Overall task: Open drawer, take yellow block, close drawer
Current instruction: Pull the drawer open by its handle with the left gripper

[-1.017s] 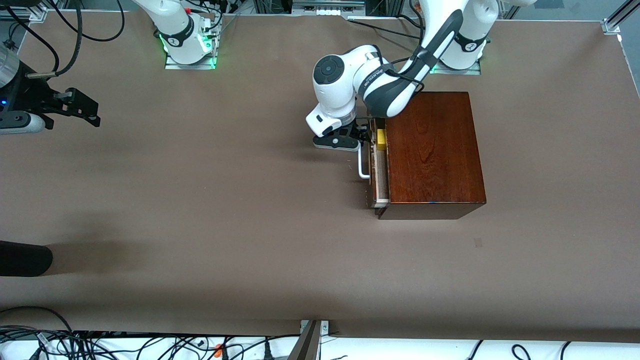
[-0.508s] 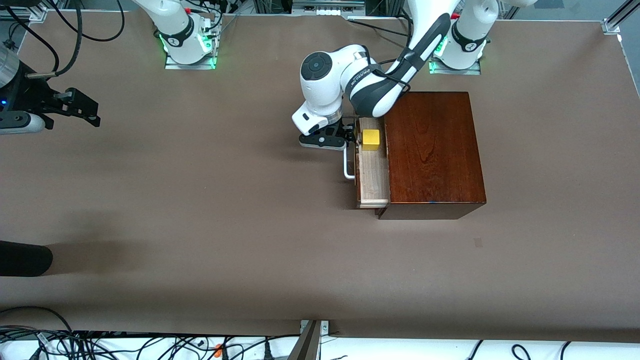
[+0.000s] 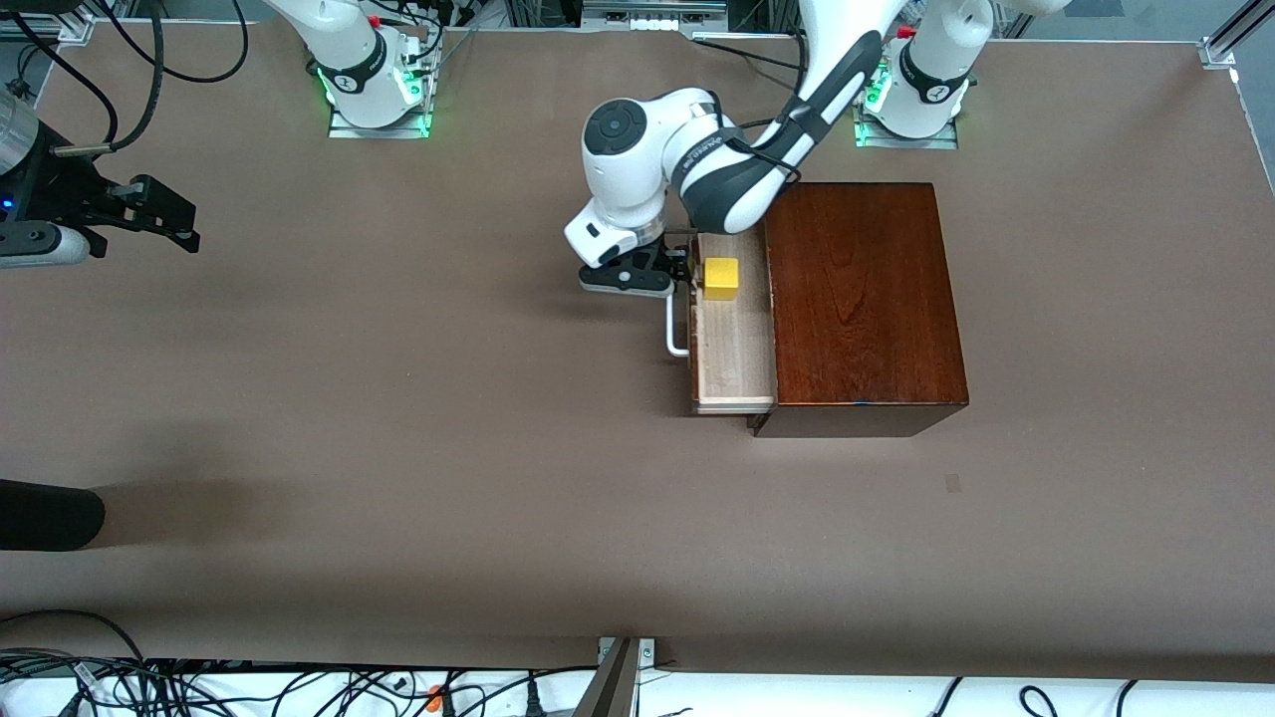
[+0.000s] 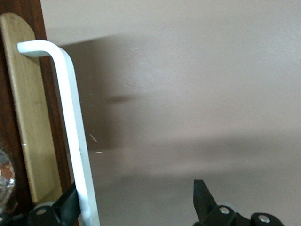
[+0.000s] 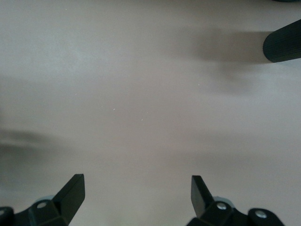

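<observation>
Yellow block (image 3: pixel 721 278) sits in the partly open drawer (image 3: pixel 735 349), just beside the left end effector (image 3: pixel 680 274), whose fingers stand spread around the white handle (image 4: pixel 70 127). Right end effector (image 5: pixel 136 193) waits spread over the worktop's (image 3: pixel 398 418) edge, well apart.

Place: a robotics lab.
Evidence: cables (image 3: pixel 120 60) (tangled, lower left of frame), aluminium framing (image 3: pixel 1230 40) and bolted arm bases (image 3: pixel 379 124) are seen.
</observation>
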`<state>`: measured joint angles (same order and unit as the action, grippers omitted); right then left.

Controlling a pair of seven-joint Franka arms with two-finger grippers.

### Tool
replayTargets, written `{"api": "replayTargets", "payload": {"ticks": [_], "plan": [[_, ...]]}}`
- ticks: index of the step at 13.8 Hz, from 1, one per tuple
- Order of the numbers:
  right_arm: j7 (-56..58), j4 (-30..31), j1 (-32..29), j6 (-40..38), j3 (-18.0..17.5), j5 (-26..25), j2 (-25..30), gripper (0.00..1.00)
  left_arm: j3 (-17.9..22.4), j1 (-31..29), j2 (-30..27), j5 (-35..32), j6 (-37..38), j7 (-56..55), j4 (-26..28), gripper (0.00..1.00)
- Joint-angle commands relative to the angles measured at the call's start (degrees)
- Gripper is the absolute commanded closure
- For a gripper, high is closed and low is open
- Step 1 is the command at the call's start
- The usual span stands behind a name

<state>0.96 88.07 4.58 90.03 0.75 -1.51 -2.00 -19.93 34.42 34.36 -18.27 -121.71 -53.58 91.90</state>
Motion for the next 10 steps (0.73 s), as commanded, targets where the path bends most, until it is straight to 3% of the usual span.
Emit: {"api": "replayTargets", "payload": {"ticks": [1, 6, 10], "plan": [[0.01, -0.71, -0.54, -0.12, -0.22, 0.55, -0.28, 0.0, -0.02, 2.22, 2.12, -0.28, -1.42, -0.91, -2.87, 0.0], [0.01, -0.71, -0.54, -0.12, -0.22, 0.55, -0.28, 0.0, -0.02, 2.05, 1.59, -0.28, -1.25, -0.73, -2.96, 0.0], [0.01, -0.71, -0.54, -0.12, -0.22, 0.55, -0.28, 0.0, -0.37, 2.32, 0.71, -1.07, 7.35, -0.12, -5.5, 0.0]]}}
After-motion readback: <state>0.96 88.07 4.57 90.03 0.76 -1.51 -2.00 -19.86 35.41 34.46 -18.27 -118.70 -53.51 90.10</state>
